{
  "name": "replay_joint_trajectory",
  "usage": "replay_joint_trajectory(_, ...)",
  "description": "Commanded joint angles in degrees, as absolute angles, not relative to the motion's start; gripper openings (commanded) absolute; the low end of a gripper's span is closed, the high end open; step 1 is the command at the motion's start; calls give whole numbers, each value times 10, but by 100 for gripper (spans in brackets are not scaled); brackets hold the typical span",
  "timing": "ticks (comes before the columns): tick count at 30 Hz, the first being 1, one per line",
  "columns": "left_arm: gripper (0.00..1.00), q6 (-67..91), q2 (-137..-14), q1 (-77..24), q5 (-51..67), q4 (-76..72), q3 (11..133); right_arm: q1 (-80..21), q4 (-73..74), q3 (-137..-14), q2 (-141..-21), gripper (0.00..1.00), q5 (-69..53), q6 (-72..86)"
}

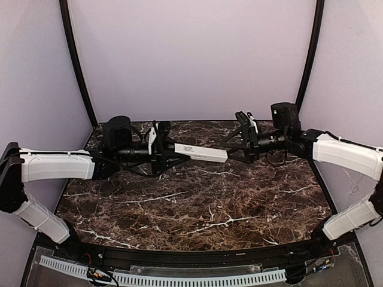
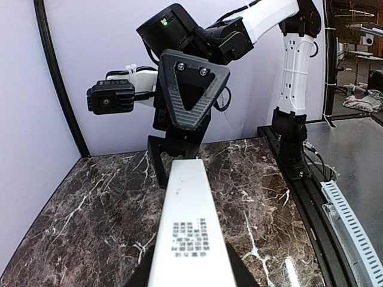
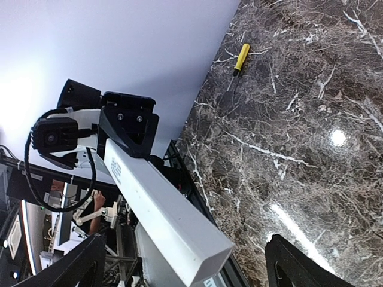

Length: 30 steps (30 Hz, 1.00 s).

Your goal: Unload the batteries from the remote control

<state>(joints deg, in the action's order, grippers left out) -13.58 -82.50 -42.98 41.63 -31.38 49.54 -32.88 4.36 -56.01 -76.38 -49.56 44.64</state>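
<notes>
The remote control (image 1: 201, 152) is a slim white bar held level above the marble table, between the two arms. My left gripper (image 1: 164, 152) is shut on its left end. In the left wrist view the small dark label shows on the remote control (image 2: 188, 221), with the dark fingers (image 2: 139, 276) pressed against both sides. My right gripper (image 1: 240, 145) is open around the right end. In the right wrist view its fingers (image 3: 302, 266) stand well clear of the remote control (image 3: 161, 206) on either side. The batteries are hidden.
A screwdriver with a yellow handle (image 3: 240, 58) lies on the dark marble table (image 1: 197, 203) near the left wall. Lilac walls and black curved posts (image 1: 76, 66) close in the back and sides. A black rail (image 2: 311, 197) runs along the table's edge.
</notes>
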Motion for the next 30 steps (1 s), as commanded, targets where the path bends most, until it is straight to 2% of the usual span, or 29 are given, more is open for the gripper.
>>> replay_joint_trajectory(1,0,-113,-820,-430,459,-377,488,-331,-49,-549,-762,89,-523,499)
replay_joint_trajectory(4,0,-113,-818,-430,467,-380,487,-332,-53,-553,-771,85,-528,505)
replay_joint_trajectory(15,0,-104,-829,-429,469,-413,485,-362,-60,-567,-795,82,-544,518)
replay_joint_trajectory(24,0,-102,-835,-429,468,-431,481,-376,-91,-574,-801,74,-553,537)
replay_joint_trajectory(30,0,-102,-836,-430,462,-442,476,-384,-101,-577,-806,66,-557,550)
